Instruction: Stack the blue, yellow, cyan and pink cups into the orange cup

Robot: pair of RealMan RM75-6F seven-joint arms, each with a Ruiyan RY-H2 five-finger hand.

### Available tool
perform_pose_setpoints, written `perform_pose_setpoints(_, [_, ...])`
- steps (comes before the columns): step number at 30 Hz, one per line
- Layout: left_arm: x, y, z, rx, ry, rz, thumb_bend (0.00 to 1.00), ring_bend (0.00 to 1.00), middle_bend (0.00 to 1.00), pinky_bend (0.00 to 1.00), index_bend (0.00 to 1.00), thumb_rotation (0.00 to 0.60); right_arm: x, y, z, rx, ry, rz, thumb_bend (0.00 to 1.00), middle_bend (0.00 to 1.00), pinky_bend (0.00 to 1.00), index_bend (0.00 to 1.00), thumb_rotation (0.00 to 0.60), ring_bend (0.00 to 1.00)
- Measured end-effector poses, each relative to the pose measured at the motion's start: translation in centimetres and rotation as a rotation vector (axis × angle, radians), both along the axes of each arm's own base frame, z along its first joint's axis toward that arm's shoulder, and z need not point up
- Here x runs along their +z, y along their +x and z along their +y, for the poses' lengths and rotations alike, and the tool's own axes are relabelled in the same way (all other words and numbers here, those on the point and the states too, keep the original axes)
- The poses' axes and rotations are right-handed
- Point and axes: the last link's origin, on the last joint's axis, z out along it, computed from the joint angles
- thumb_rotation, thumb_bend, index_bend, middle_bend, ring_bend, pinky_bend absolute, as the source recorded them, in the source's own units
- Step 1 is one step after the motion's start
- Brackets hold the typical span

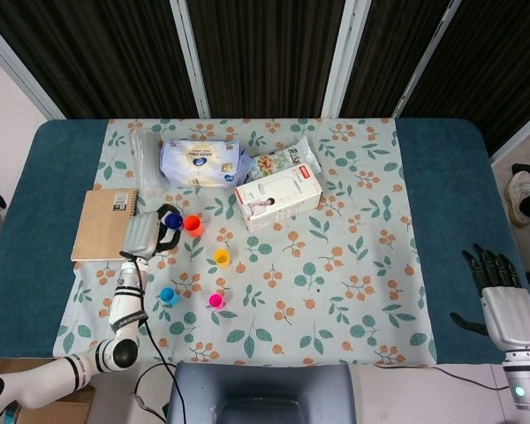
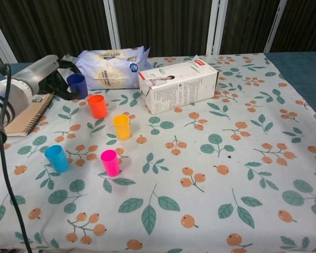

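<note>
My left hand point(image 1: 147, 232) point(image 2: 48, 78) holds the dark blue cup point(image 1: 172, 222) point(image 2: 77, 85) lifted off the cloth, just left of the orange cup point(image 1: 193, 225) point(image 2: 97, 106). The yellow cup point(image 1: 221, 257) point(image 2: 121, 127) stands right of the orange one. The cyan cup point(image 1: 167, 295) point(image 2: 57, 158) and the pink cup point(image 1: 216, 301) point(image 2: 109, 162) stand nearer the front edge. All stand upright. My right hand point(image 1: 502, 300) hangs off the table at the far right, fingers apart, holding nothing.
A brown notebook point(image 1: 104, 223) lies at the left under my left arm. A white bag point(image 1: 200, 162), a snack packet point(image 1: 285, 159) and a white box point(image 1: 277, 197) lie behind the cups. Clear plastic point(image 1: 146, 159) sits at the back left.
</note>
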Motion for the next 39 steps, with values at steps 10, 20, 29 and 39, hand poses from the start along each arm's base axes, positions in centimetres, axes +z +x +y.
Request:
perform_pose_setpoints(10, [-1.6, 0.8, 0.9, 0.012, -0.016, 0.049, 0.38, 1.00, 1.00, 1.00, 0.57, 0.600, 0.4, -0.1, 0.0, -0.003, -0.009, -0.006, 0.20, 0.00, 0.00, 0.00, 0.600, 0.00])
perform_pose_setpoints(20, [-2.8, -0.2, 1.3, 0.039, -0.035, 0.076, 0.39, 1.00, 1.00, 1.00, 0.54, 0.600, 0.6, -0.2, 0.0, -0.003, -0.017, -0.009, 0.20, 0.00, 0.00, 0.00, 0.600, 0.00])
perform_pose_setpoints(29, [-3.7, 0.4, 1.2, 0.028, -0.054, 0.057, 0.38, 1.00, 1.00, 1.00, 0.36, 0.600, 0.5, -0.2, 0.0, -0.007, -0.016, -0.004, 0.20, 0.00, 0.00, 0.00, 0.600, 0.00])
perform_pose_setpoints(39, [-4.2, 0.6, 1.3, 0.033, -0.064, 0.058, 0.38, 1.00, 1.00, 1.00, 0.01, 0.600, 0.6, -0.3, 0.0, -0.008, -0.017, -0.008, 0.20, 0.00, 0.00, 0.00, 0.600, 0.00])
